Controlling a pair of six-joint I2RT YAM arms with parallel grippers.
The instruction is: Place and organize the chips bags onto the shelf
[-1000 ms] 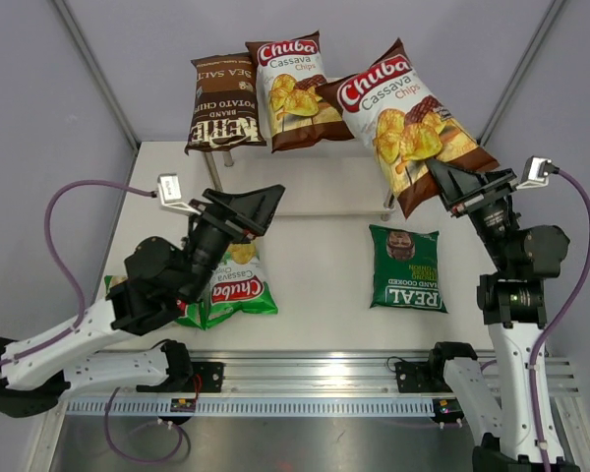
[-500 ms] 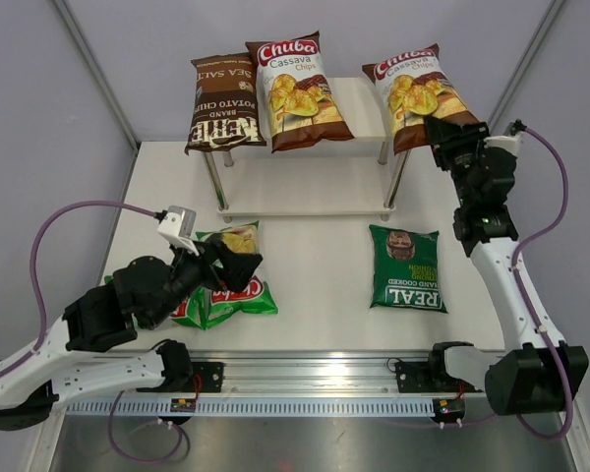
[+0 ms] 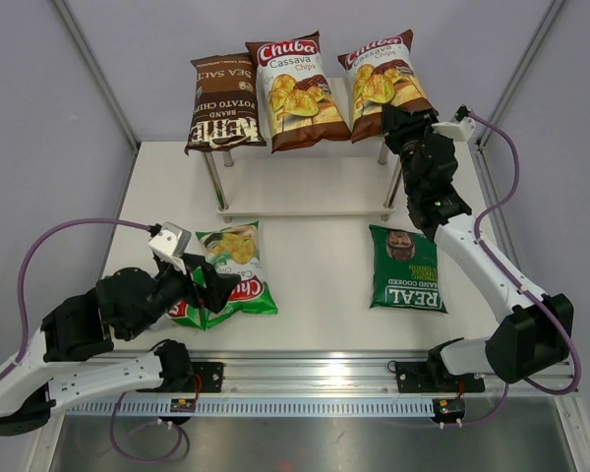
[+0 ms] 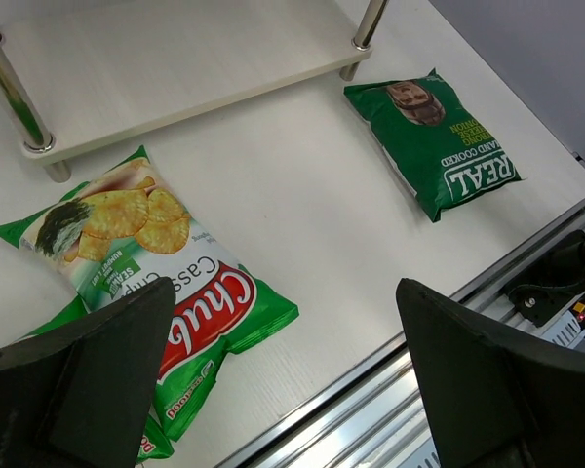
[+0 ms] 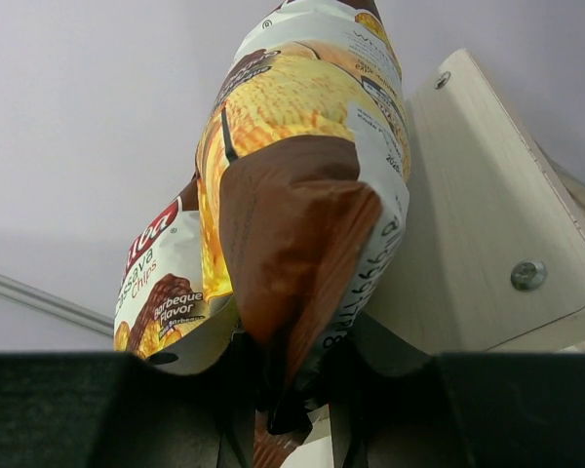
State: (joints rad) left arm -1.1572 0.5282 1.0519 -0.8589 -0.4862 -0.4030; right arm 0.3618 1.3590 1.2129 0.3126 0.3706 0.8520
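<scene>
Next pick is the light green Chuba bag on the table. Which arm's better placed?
Left. Its open hand hovers directly over the glossy light green Chuba bag, while the right hand is shut on a white-brown Chuba Cassava bag at the pale wood shelf.

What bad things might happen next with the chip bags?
1. The right gripper pinches the Chuba Cassava bag only by its end seam, at the right end of the shelf. Let go there, the bag might slip off the edge.
2. The left gripper hangs open over two overlapping light green Chuba bags. It might snag both at once.
</scene>
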